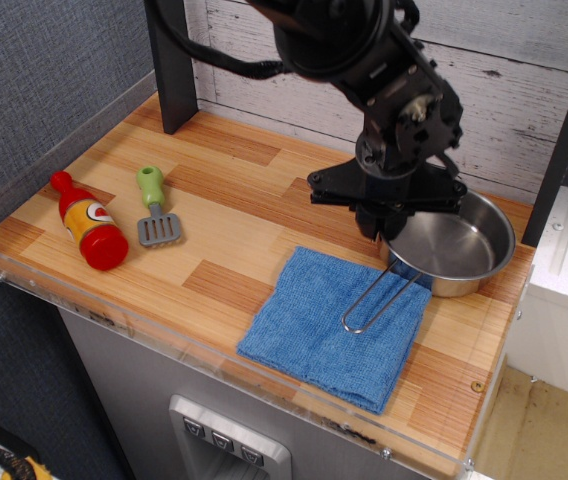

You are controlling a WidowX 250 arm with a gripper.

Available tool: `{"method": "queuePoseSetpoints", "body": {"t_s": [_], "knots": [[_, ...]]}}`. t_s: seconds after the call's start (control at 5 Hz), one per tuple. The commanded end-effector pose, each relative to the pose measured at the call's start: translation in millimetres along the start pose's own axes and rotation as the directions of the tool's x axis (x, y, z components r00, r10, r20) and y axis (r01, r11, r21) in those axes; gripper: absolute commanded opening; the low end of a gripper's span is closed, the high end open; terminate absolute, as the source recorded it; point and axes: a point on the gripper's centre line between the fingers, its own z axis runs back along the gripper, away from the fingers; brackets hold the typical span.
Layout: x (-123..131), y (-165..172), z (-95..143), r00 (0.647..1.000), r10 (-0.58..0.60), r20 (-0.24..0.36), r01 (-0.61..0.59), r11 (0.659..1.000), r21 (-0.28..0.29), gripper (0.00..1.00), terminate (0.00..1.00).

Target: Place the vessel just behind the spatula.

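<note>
One blue cloth [331, 327] lies nearest the front edge of the desk [234, 200], a little rumpled. One pan handle, a thin wire loop, rests across the cloth's right part, pointing toward the front.

Beyond the cloth, on the right side of the desk, sits the one pan [451, 246], round, shallow and shiny. My tool [382, 226] reaches down at the pan's near-left rim, where the handle joins. My fingers look closed on that rim, though the arm hides the contact, so I cannot tell for sure that the grip is firm.

Well apart, on the left side, lie one red and yellow bottle [89, 222] and just to its right one spatula [154, 209], green handle pointing back, grey blade toward the front. The spot behind the spatula is bare wood.

Risks, as I judge them: a grip on the thin rim may let the pan tilt or slip as it lifts. The wire handle could snag the cloth and drag it along. Moving left, a low pan could knock the spatula or the bottle. The dark post [172, 62] at the back left stands near the target spot, so the pan or my arm could hit it.
</note>
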Motion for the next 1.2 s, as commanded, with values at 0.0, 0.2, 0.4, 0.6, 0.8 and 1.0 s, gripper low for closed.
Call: {"method": "queuePoseSetpoints", "body": {"t_s": [0.0, 0.2, 0.4, 0.6, 0.8, 1.0], "knots": [[32.7, 4.8, 71.0, 0.994, 0.046, 0.102, -0.037, 0.996, -0.081, 0.00, 0.00], [39.8, 17.6, 101.3, 0.987, 0.072, 0.146, -0.063, 0.996, -0.067, 0.00, 0.00], [43.3, 44.1, 122.3, 0.981, 0.107, 0.160, -0.099, 0.993, -0.057, 0.00, 0.00], [48.6, 77.6, 130.9, 0.970, 0.164, 0.180, -0.164, 0.986, -0.016, 0.00, 0.00], [57.5, 111.0, 128.2, 0.960, 0.203, 0.191, -0.211, 0.977, 0.021, 0.00, 0.00], [63.6, 134.5, 120.8, 0.957, 0.223, 0.188, -0.237, 0.970, 0.057, 0.00, 0.00]]}}
